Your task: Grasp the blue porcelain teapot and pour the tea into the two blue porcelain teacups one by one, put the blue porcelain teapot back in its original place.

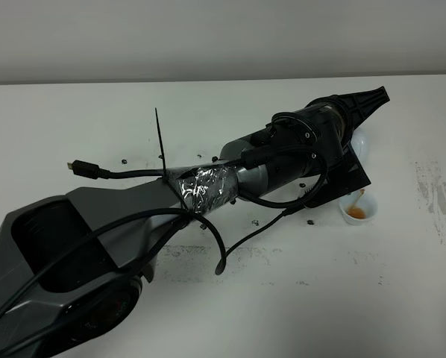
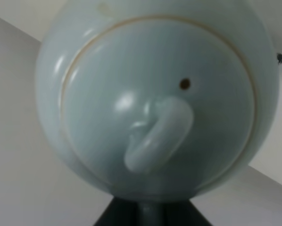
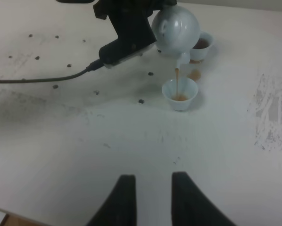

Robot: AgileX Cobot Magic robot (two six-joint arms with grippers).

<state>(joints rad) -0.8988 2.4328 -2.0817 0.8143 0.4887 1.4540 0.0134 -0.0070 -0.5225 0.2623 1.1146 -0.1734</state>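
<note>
The blue porcelain teapot (image 3: 176,29) is tilted with its spout down, and a thin stream of tea runs into the near teacup (image 3: 179,94), which holds some tea. The second teacup (image 3: 201,45) stands just behind the teapot with tea in it. My left gripper (image 3: 131,28) is shut on the teapot and holds it above the table. In the left wrist view the teapot's lid and knob (image 2: 157,134) fill the frame. In the high view the left arm hides most of the teapot (image 1: 362,142); one teacup (image 1: 357,207) shows below it. My right gripper (image 3: 153,197) is open and empty, well short of the cups.
Dark specks (image 3: 142,100) are scattered on the white table. A small tea spot (image 3: 194,74) lies between the cups. A black cable (image 3: 37,80) trails from the left arm. Scuffed grey marks (image 1: 434,195) lie at the table's right side.
</note>
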